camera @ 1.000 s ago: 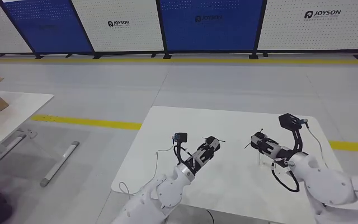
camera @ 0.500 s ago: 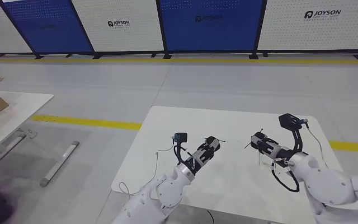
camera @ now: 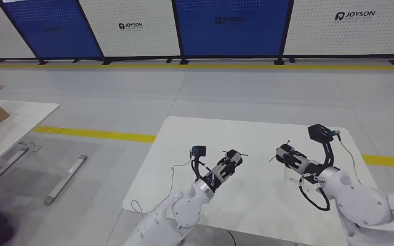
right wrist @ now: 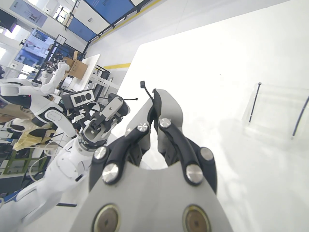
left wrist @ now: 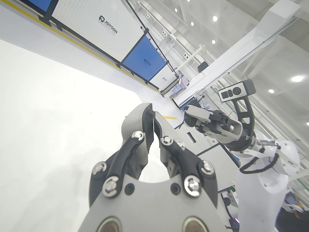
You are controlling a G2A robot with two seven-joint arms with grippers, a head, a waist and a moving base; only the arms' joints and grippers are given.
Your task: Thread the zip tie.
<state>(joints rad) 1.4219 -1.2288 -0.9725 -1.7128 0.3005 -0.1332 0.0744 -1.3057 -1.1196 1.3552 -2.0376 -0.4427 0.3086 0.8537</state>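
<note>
Both sets of jaws are closed above the table (right wrist: 217, 49), right gripper (right wrist: 154, 97) on the zip tie (right wrist: 146, 90), left gripper (left wrist: 152, 114) on a thin black strip (right wrist: 131, 99); threading seems unstarted, needing tip-to-head alignment.

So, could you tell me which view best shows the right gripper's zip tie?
The right wrist view: the zip tie juts from the shut right gripper, head plainly visible. In the top and left wrist views it is a thin sliver.
</note>
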